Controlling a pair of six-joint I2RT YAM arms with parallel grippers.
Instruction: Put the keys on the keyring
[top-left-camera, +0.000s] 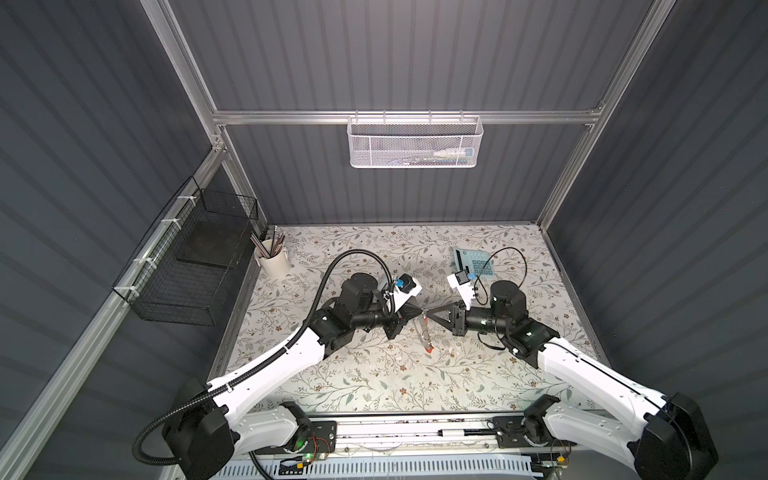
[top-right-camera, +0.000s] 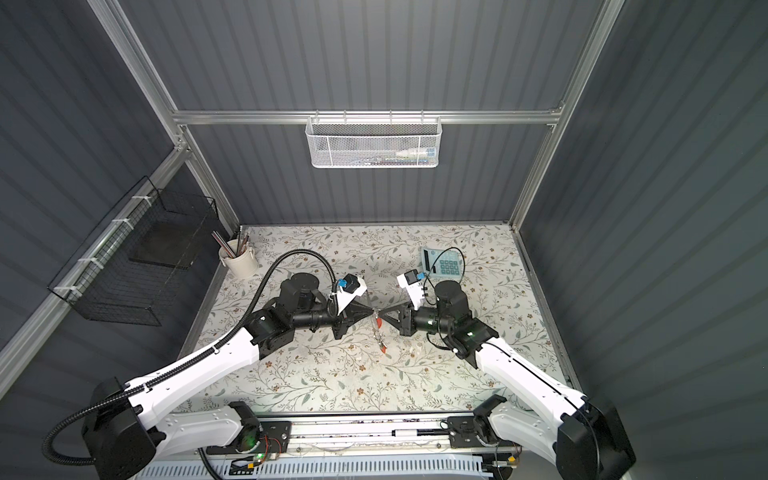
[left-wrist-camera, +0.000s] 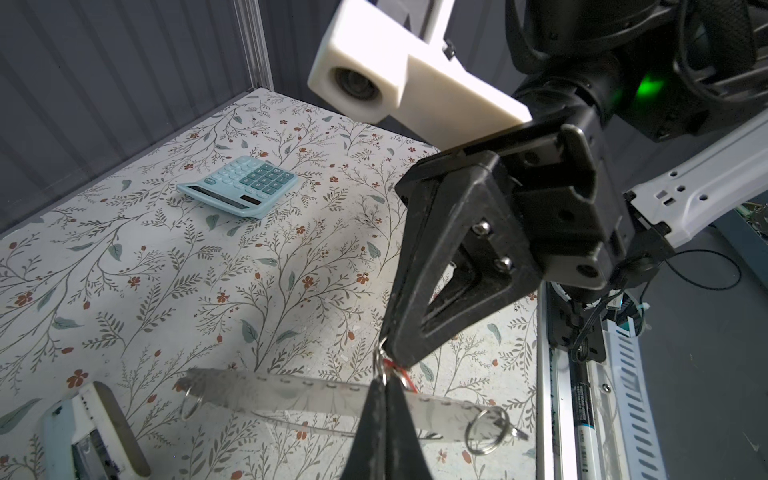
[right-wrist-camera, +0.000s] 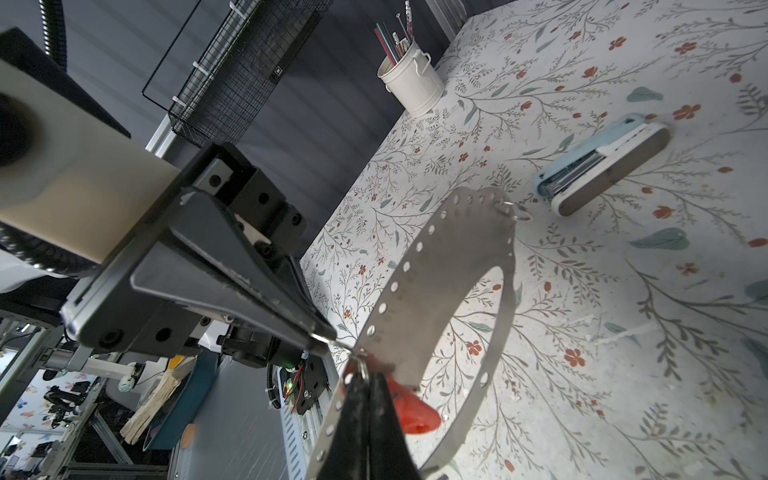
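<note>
Seemingly edge-up keyring (top-left-camera: 423, 331), lengthwise front-to-back

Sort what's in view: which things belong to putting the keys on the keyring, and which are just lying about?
In the job: keyring, red key.
Lying about: calculator, stapler, pencil cup, black wire basket.

Keys (top-right-camera: 376, 321) (top-right-camera: 383, 350): two red tags
Keyring (right-wrist-camera: 469, 232): one gray plate
Calculator (top-left-camera: 473, 262): one, far right
Stapler (right-wrist-camera: 602, 166): one
Pencil cup (top-left-camera: 273, 262): one, far left
Baskets: two — a white one (top-left-camera: 415, 143) far, a black one (top-left-camera: 183, 270) left
Robot arms: two — one left (top-left-camera: 291, 353), one right (top-left-camera: 582, 365)
</note>
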